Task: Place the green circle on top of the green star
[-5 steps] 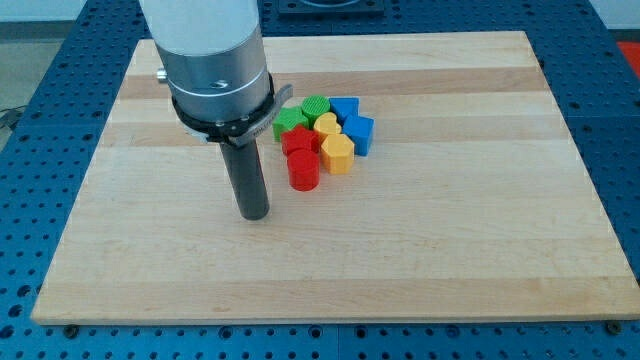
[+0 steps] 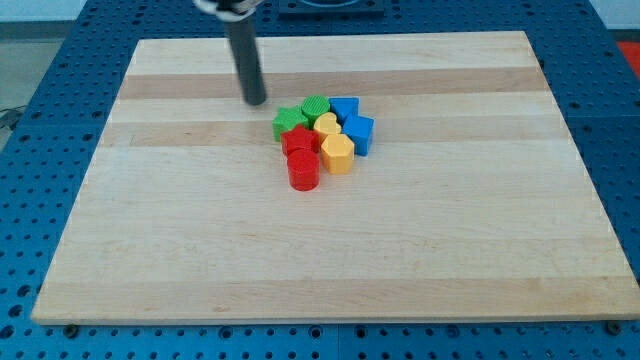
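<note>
- Right of my tip and just below it sit the green star and green circle, touching, in the block cluster.
- My tip is a bare rod, touching no block.
- No readable writing shows.

The single camera looks down at a slant from above the near edge of the worktop, facing its far edge, and it stands far enough that almost the whole wooden board and a strip of the blue perforated base around it fit in the frame. My tip appears in the upper left-centre of the view, with the rod rising out of the top edge. There is only this one view, so nothing is shared with another.
</note>
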Motion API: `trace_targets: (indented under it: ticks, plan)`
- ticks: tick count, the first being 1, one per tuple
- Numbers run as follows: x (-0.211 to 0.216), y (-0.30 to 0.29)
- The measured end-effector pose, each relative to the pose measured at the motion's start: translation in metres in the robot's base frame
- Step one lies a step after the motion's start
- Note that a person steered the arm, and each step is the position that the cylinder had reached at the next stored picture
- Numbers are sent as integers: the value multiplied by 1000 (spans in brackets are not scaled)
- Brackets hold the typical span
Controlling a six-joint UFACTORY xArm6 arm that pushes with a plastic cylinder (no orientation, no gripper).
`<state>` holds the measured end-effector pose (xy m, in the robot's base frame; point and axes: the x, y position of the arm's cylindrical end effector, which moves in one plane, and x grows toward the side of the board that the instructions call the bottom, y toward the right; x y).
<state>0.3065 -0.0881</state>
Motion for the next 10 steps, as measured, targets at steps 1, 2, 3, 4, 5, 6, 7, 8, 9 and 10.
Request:
trace_targets:
  ticks: [1, 2, 3, 4, 5, 6, 7, 8, 9, 10]
  plan:
    - [-25, 54]
    - [-27, 58]
    - [-18, 71]
    - [-4, 77]
    - [0, 77]
    - [16, 77]
    - [26, 78]
    - [46, 83]
    - [56, 83]
    - [61, 88]
